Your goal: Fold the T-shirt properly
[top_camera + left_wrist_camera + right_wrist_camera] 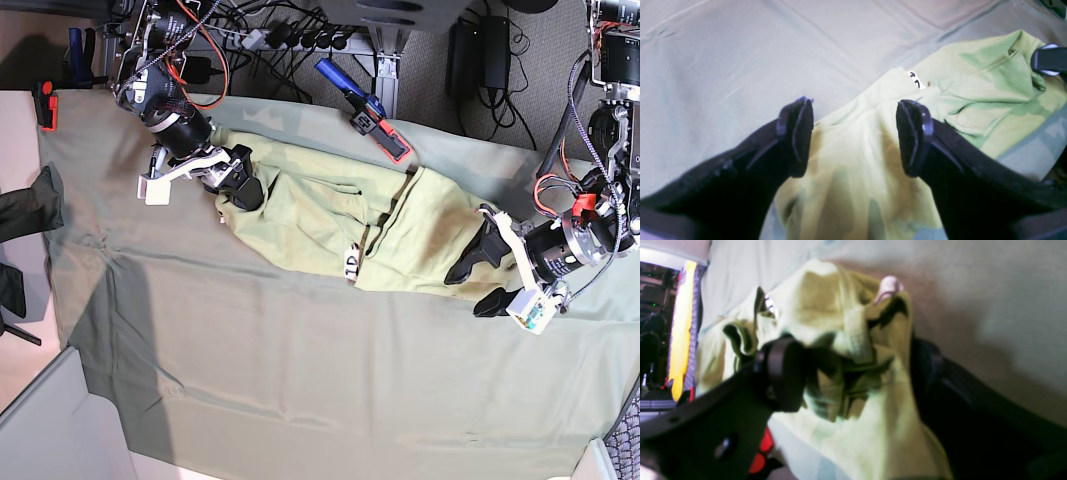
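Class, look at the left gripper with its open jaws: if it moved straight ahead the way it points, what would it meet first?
Most likely the T-shirt: the left gripper points down at its cloth, open jaws either side of it. Depth is unclear; the white tag lies farther on.

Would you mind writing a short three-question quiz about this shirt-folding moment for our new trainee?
1. True or false: the left gripper is shut on the T-shirt.
2. Which gripper has shirt fabric bunched between its fingers: A) left, B) right, C) neither?
3. Fill in: the small white tag sits near the shirt's ____ edge in the base view, nearer or farther from the camera?

Key
1. False. Its jaws stand open, apart over the fabric.
2. B. In the right wrist view the cloth is gathered between the fingers.
3. Nearer; it lies at the shirt's lower edge, on the grey-green tablecloth side.
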### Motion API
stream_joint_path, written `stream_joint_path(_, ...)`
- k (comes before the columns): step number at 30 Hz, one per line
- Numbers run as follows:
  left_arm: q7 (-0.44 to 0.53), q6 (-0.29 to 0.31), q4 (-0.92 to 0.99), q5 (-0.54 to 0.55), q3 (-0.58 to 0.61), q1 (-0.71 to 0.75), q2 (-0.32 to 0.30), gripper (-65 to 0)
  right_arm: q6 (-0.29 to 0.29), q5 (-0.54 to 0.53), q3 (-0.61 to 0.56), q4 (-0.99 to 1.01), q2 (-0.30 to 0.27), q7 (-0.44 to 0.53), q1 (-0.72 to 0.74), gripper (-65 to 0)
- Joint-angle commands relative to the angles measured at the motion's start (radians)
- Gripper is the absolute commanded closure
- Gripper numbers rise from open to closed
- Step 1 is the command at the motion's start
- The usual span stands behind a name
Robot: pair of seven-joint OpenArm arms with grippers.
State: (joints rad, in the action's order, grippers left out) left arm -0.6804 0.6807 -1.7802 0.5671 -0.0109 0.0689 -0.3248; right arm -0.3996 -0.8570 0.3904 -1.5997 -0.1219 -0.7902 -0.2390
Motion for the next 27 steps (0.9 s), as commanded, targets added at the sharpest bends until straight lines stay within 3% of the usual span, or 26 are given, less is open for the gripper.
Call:
stream_joint_path(1,0.018,0.012,-0.019,0.017,-0.005,-0.016,-0.008,-41.9,-0.061,0.003,-0.003,-0.009,-0.008,-0.030,-0.008,-44.5)
stream_joint_path(5,0.018,0.011,-0.019,0.018,-0.005,-0.016,-0.008,-41.9,-0.061,0.004,-0.003,-0.009,-0.008,-0.020,-0.008,-43.3)
stream_joint_path(6,0.019,0.011,-0.019,0.021,-0.005,-0.016,-0.008,-41.9,-0.061,0.004,-0.003,-0.009,-0.008,-0.013,-0.008,-37.6)
stream_joint_path(9,0.030,0.011,-0.019,0.021,-0.005,-0.016,-0.008,-41.9,-0.061,0.009,-0.003,-0.009,-0.008,0.021,-0.006,-5.1)
stream_joint_path(10,0.032,0.011,-0.019,0.021,-0.010,-0.016,-0.008,-41.9,-0.061,0.029,-0.003,-0.009,-0.008,0.026,-0.002,0.0)
stream_joint_path(14,0.033,0.011,-0.019,0.021,-0.061,-0.016,-0.008,-41.9,-0.061,0.121,0.017,-0.009,-0.019,0.066,0.013,0.0)
stream_joint_path(19,0.006,0.012,-0.019,0.077,-0.184,-0.016,-0.013,-41.9,-0.060,0.119,0.150,-0.009,-0.093,0.076,0.028,0.0)
stream_joint_path(23,-0.027,0.012,-0.019,0.140,-0.254,-0.011,-0.042,-41.9,-0.060,0.093,0.261,-0.009,-0.186,0.069,0.031,0.0)
stream_joint_path(27,-0.033,0.012,-0.019,0.143,-0.299,-0.001,-0.058,-41.9,-0.061,-0.020,0.326,-0.017,-0.262,0.022,0.031,0.0)
